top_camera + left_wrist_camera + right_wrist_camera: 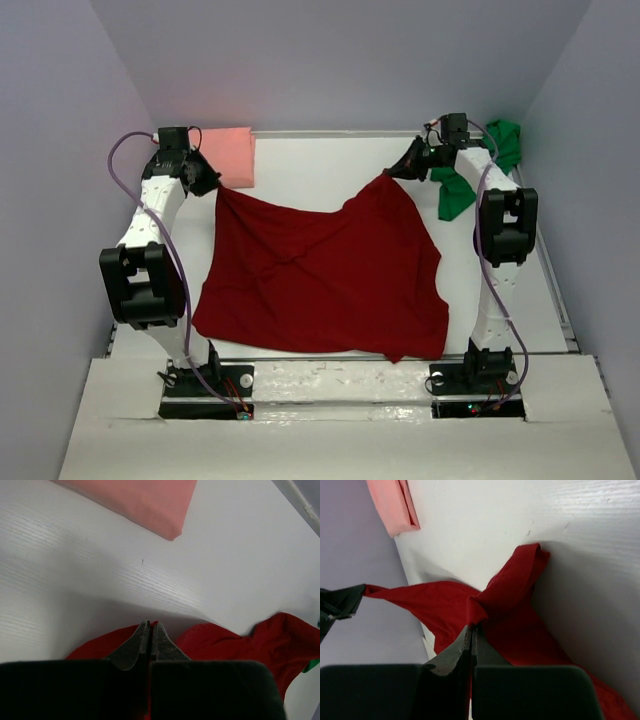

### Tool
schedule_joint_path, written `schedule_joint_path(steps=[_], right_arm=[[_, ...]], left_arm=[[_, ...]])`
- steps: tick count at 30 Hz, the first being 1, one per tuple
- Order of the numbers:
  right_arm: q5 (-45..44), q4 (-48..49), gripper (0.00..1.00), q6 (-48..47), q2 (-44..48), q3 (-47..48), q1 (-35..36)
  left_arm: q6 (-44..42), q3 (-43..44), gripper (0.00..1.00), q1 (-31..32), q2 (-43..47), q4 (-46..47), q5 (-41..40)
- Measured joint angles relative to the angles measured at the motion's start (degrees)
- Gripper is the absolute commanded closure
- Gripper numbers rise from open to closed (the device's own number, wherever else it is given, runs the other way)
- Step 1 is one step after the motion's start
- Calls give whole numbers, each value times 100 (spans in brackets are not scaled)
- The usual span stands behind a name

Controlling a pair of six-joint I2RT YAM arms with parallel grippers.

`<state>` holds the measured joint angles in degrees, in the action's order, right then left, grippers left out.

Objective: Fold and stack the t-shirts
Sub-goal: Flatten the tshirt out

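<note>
The dark red t-shirt (320, 275) is stretched out over the middle of the table, its two far corners lifted. My left gripper (213, 184) is shut on its far left corner (100, 642). My right gripper (392, 172) is shut on its far right corner (485, 605). The salmon pink t-shirt (230, 154) lies folded at the back left, and shows in the left wrist view (145, 502) and the right wrist view (395, 505). The bright green t-shirt (462, 190) lies crumpled at the back right, partly behind my right arm.
The white table (320, 165) has walls on three sides. A raised rail (555, 290) runs along its right edge. The arm bases stand at the near edge.
</note>
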<state>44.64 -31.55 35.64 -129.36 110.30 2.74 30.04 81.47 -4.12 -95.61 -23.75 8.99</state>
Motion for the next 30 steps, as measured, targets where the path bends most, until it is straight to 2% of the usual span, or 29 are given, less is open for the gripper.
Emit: schedule_joint_path(steps=[2,5,8,11,13,14,15,17,25,30], right_arm=[[133,-44,100,-129,79,-144,24],[190,-328,100,-452,658,-1014,94],[39,-1200,100,-907,1281,-1764,223],[-328,-1910,100,-1333,1419,-1998,341],[-643,-2308,78,-1532,1287,-2015,361],[-791,-2465,47,-1606,1169,-2009,358],[-953,-2603,28,-1661,1038,-1993,361],[-1202,-2796,15,-1703,833,-1956,361],[-1451,-3062,14,-1766,638,-1425,372],[-1427,-3088,17,-1740,638,-1270,372]], left_arm=[[-31,0,100,0,0,-42,0],[-96,0,100,0,0,-70,-4],[-138,0,100,0,0,-101,-13],[-157,0,100,0,0,-105,-11],[-170,0,100,0,0,-111,-4],[-175,0,100,0,0,-116,-4],[-179,0,100,0,0,-125,-2],[-203,2,100,0,-2,-157,-4],[-297,96,100,0,-9,-275,-24],[-326,96,100,0,-9,-317,-44]])
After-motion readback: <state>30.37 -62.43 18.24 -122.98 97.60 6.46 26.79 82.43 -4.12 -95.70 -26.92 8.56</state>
